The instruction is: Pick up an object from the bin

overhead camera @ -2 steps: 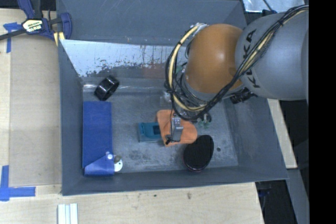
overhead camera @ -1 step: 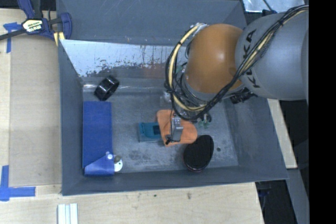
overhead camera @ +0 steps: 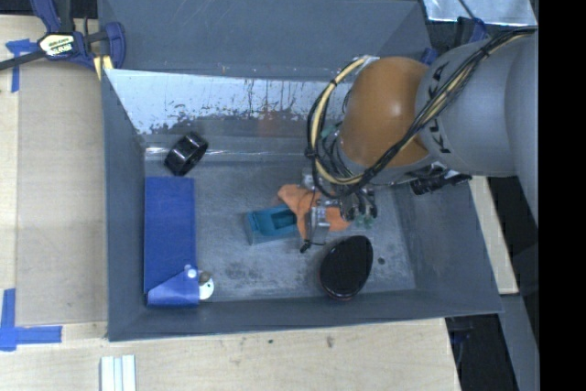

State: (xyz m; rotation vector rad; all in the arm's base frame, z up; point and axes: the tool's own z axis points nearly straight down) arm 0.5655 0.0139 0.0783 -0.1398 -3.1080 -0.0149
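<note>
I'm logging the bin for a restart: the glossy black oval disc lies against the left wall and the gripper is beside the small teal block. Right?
Not quite. The camera view shows the glossy black oval disc at the lower right of the bin, just below the gripper; the gripper is indeed beside the small teal block.

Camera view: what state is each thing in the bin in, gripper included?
Blue flat rectangular pack: lying flat along the grey metal bin's left wall.
Small black ring-shaped piece: at the floor's far left, alone.
Small teal block: lying mid-floor, just left of the gripper.
Orange crumpled piece: on the floor, partly covered by the gripper.
Black oval disc: lying flat by the near wall.
Gripper: low in the bin, over the orange crumpled piece.
</note>
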